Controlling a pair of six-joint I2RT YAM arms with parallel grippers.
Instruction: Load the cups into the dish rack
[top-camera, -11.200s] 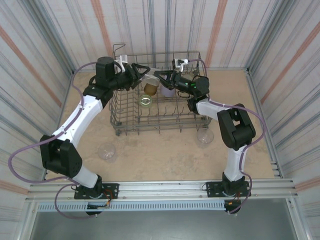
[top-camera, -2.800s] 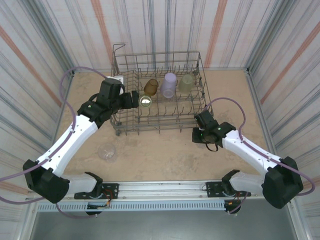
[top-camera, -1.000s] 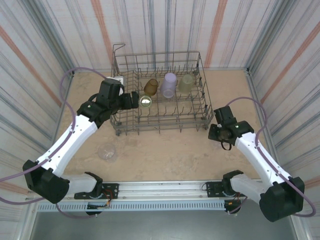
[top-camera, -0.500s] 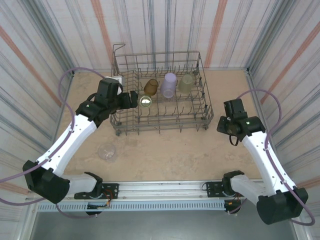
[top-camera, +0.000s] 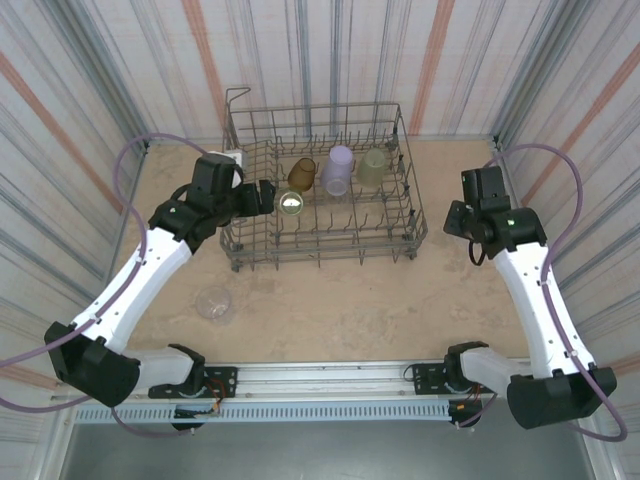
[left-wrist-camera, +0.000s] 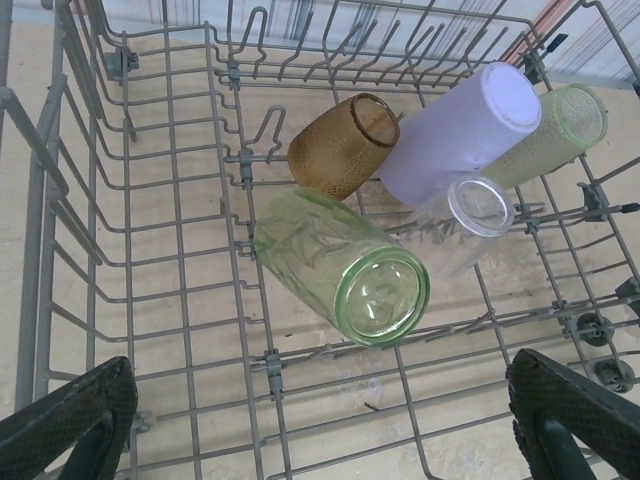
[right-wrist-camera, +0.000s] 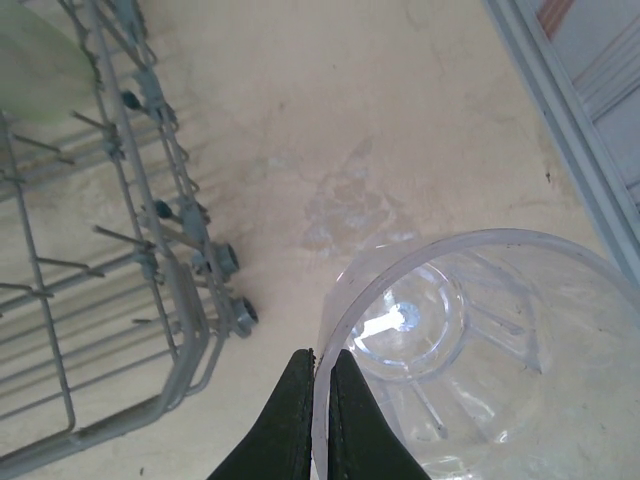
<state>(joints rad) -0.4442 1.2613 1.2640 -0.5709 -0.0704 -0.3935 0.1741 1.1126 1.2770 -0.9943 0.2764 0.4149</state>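
Beige tabletop (top-camera: 330, 300), striped walls (top-camera: 330, 50), grey dish rack (top-camera: 330, 256)

Beige table (top-camera: 330, 300) under me, faint pale blotch (right-wrist-camera: 340, 205) on it. Striped wall panels (top-camera: 90, 90) around. Metal rail (top-camera: 330, 372) along near edge.

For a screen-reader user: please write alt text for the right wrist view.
The right gripper is shut on the rim of a clear cup, held over the tan table. The grey wire dish rack has its corner to the left.
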